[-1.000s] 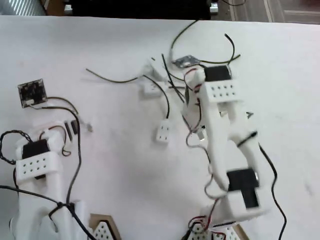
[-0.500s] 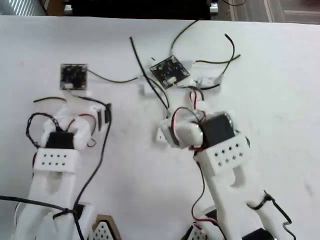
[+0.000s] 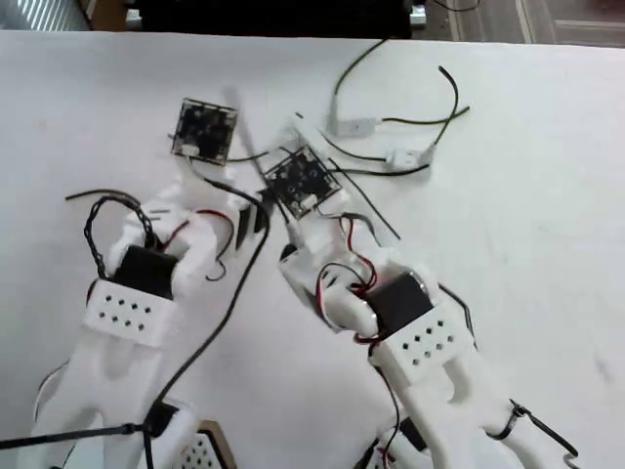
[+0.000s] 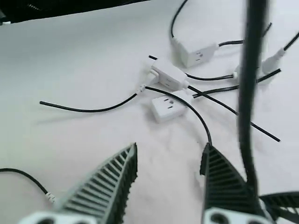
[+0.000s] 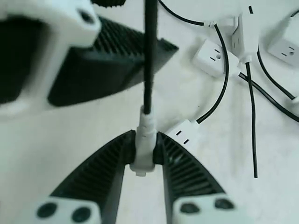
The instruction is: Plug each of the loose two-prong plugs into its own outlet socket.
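Both arms have swung inward over the bench [image 3: 552, 244]. The right pincer [image 5: 145, 140] pinches a white plug [image 5: 145, 123], an outlet socket [image 5: 184, 133] just beside its tips; the left pincer [image 4: 170, 148] hangs spread, a second socket [image 4: 168, 106] lying ahead.

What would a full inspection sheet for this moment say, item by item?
Surface: white table, evenly lit.
Job's things: a white plug is held off the table in the right tool; outlet sockets lie loose, some with plugs in them, others with their slots empty.
Clutter: nothing seen.
Tools: left tool open, holding nothing, above the table; right tool shut on the plug.
Cables: thin black cables cross each other around the sockets; the plug's own cable rises past the left tool.
Surroundings: dark strip beyond the table's far edge.
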Available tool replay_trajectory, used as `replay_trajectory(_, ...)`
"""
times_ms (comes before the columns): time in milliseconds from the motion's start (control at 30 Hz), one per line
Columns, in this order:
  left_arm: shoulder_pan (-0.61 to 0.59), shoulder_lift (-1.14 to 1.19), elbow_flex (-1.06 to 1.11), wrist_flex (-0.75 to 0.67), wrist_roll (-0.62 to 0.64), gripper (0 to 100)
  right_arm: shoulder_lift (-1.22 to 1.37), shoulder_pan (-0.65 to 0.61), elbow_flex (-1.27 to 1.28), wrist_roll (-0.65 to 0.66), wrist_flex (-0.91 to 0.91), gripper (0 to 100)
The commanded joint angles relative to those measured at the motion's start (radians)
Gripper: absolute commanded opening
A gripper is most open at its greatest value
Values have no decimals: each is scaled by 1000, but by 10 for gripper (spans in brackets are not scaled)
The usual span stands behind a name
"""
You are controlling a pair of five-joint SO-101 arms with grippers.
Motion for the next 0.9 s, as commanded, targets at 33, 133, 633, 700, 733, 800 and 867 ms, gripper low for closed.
replay_trajectory(33, 97, -31, -123, 127, 12, 222, -30, -4, -8, -5, -27, 17)
replay_trajectory(133, 136, -31, -129, 170, 12, 222, -30, -4, -8, -5, -27, 17)
replay_trajectory(633, 182, -31, -126, 193, 11, 225, -28, 13, -8, -54, -48, 17)
replay_trajectory(700, 139, -30, -126, 193, 11, 225, -28, 48, -8, -54, -48, 17)
replay_trajectory(733, 110, -28, -126, 193, 11, 225, -28, 73, -8, -54, -48, 17)
replay_trajectory(800, 51, -24, -124, 193, 11, 225, -28, 130, -9, -54, -53, 17)
replay_trajectory(867, 2, -21, -121, 195, 8, 226, -28, 196, -8, -54, -73, 17)
